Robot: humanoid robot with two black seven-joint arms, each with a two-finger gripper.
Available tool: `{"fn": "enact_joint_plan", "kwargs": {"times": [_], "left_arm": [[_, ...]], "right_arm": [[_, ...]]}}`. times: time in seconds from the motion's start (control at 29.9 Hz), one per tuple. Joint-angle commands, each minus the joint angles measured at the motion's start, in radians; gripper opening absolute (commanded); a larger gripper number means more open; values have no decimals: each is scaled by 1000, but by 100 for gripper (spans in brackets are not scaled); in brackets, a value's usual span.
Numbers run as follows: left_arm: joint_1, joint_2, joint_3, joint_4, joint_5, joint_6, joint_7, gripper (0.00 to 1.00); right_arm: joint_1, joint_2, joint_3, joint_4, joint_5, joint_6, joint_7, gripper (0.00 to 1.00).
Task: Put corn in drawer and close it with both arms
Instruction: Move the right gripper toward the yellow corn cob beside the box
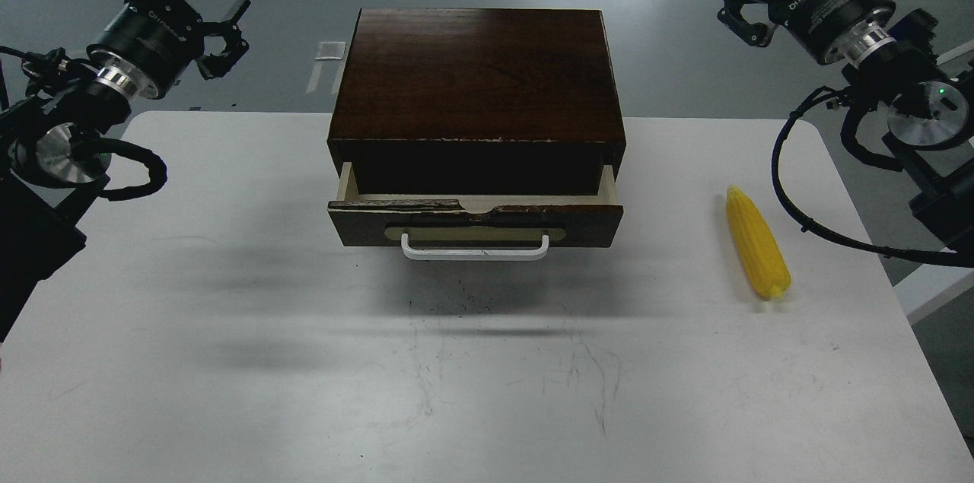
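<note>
The corn (756, 253) lies near the desk's (228, 361) right edge; the drawer (475, 220) stands open. Both grippers, left (199, 25) and right (749, 2), hang wide, empty. I should grasp the cob across its middle.

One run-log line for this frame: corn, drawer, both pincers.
corn: on table, right of box | drawer: partly open, empty as far as visible | left pincer: open, raised | right pincer: open, raised
</note>
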Motion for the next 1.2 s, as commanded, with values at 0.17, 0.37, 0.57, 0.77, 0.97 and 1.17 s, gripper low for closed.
{"fn": "enact_joint_plan", "kwargs": {"times": [0.17, 0.37, 0.57, 0.77, 0.97, 1.17], "left_arm": [[5, 1, 0, 2, -2, 0, 2, 98], [39, 30, -2, -6, -5, 0, -3, 98], [43, 35, -51, -8, -7, 0, 0, 98], [68, 49, -77, -8, -59, 0, -47, 98], [69, 50, -78, -8, -59, 0, -55, 98], [68, 64, -78, -8, -59, 0, -57, 98]], "right_arm": [[1, -9, -1, 1, 0, 0, 0, 100], [48, -40, -3, 0, -5, 0, 2, 100], [165, -140, -104, 9, -18, 0, -5, 100], [356, -232, -357, 36, -18, 0, -21, 100], [510, -250, -558, 108, -204, 0, -100, 100], [636, -267, -829, 174, -509, 0, -104, 100]]}}
